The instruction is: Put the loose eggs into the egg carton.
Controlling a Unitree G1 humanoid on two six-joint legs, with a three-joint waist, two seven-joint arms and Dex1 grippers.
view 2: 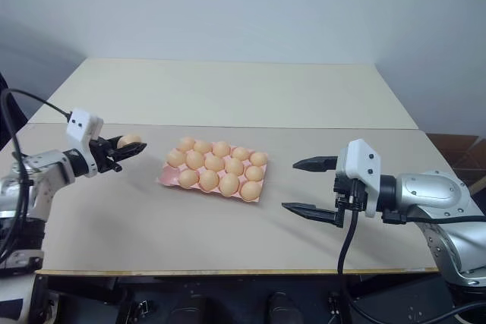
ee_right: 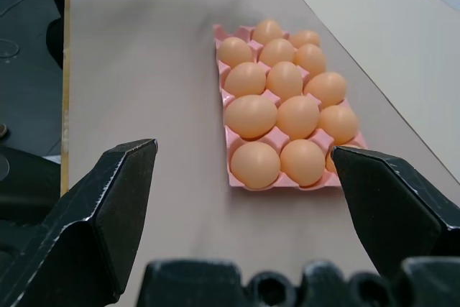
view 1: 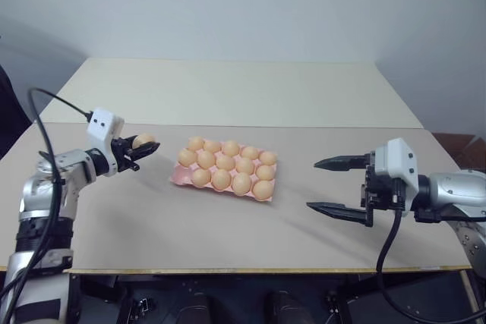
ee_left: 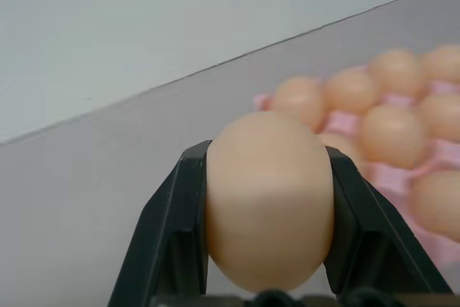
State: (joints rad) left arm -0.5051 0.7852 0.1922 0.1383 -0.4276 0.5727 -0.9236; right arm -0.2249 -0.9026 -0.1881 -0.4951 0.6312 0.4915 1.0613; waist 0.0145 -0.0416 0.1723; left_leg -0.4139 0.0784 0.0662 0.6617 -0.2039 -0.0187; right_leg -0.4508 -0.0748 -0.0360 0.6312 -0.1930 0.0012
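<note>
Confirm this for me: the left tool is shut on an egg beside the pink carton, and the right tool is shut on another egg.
Wrong on the right tool: the right wrist view shows it open and empty, well short of the pink carton. The rest holds: the left tool is shut on an egg beside the carton.

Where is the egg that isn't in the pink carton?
The loose egg is pinched in the left gripper, held above the table on the robot's left, just beside the egg carton.
</note>
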